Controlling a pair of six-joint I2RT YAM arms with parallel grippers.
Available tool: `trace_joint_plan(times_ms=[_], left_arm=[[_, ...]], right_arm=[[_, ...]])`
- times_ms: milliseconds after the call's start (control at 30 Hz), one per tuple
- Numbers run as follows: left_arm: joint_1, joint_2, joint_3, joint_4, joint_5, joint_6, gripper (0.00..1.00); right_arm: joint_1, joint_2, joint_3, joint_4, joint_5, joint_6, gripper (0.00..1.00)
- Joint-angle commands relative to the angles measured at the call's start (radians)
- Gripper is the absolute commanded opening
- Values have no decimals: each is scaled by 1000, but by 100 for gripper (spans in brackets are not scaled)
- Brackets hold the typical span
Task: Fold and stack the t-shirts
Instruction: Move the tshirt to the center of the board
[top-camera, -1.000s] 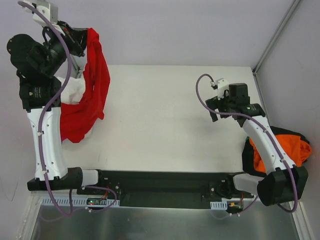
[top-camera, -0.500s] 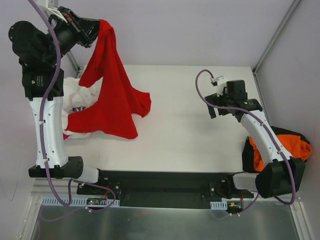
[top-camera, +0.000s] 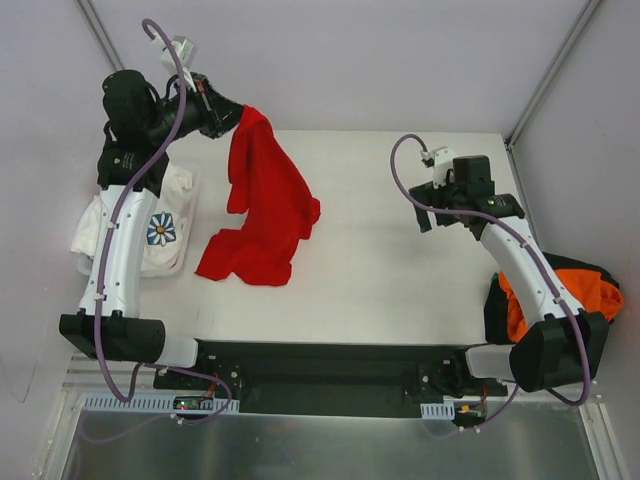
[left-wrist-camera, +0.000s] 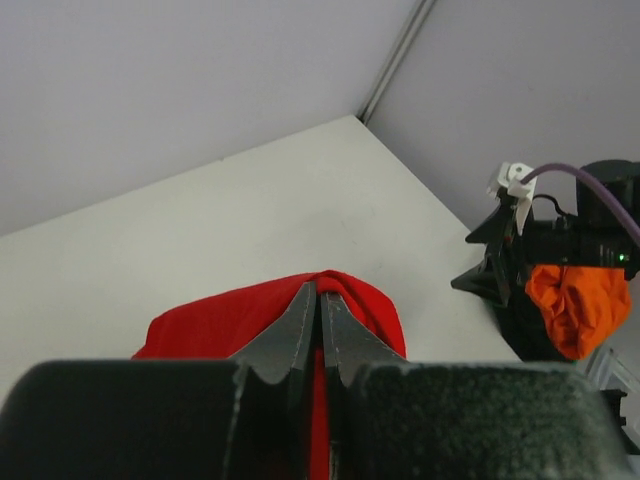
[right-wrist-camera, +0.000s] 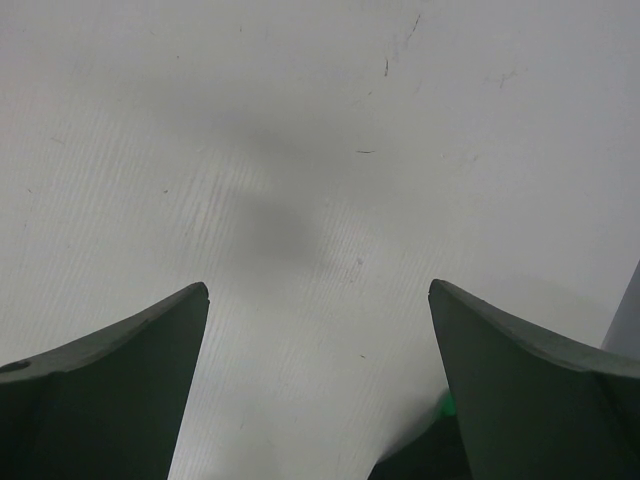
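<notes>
My left gripper (top-camera: 236, 112) is shut on the top of a plain red t-shirt (top-camera: 262, 200) and holds it up over the back left of the table; its lower part lies crumpled on the surface. In the left wrist view the closed fingertips (left-wrist-camera: 322, 292) pinch a red fold (left-wrist-camera: 360, 298). A white t-shirt with a blue flower print (top-camera: 158, 228) lies at the left edge. An orange t-shirt (top-camera: 585, 292) sits on dark cloth beyond the right edge; it also shows in the left wrist view (left-wrist-camera: 578, 304). My right gripper (right-wrist-camera: 318, 288) is open and empty above bare table; it also shows in the top view (top-camera: 428, 212).
The white table (top-camera: 390, 270) is bounded by grey walls at the back and sides. The black base rail (top-camera: 320, 378) runs along the near edge. The right arm (top-camera: 530, 270) reaches over the right side.
My left gripper has swung right and down with the red t-shirt, carrying it off the white shirt onto the table. The flower-print shirt is now uncovered. The right arm has barely moved.
</notes>
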Motion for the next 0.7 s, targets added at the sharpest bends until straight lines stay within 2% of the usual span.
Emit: trace_joint_plan(times_ms=[0, 100, 200, 533, 567, 667], left_arm=[[-13, -70, -110, 54, 18, 96, 0], [-32, -56, -163, 52, 18, 109, 0], [-95, -16, -189, 52, 28, 112, 0], [-412, 152, -198, 39, 70, 153, 0], [-467, 165, -190, 31, 71, 175, 0], [-538, 199, -193, -1, 62, 222, 0]], right_arm=[[5, 17, 48, 4, 9, 19, 96], [5, 31, 52, -5, 7, 19, 96], [4, 43, 60, -15, 2, 22, 96], [5, 44, 44, -27, 37, -1, 96], [5, 45, 41, -27, 39, 1, 96], [5, 50, 32, -21, 41, 4, 96]])
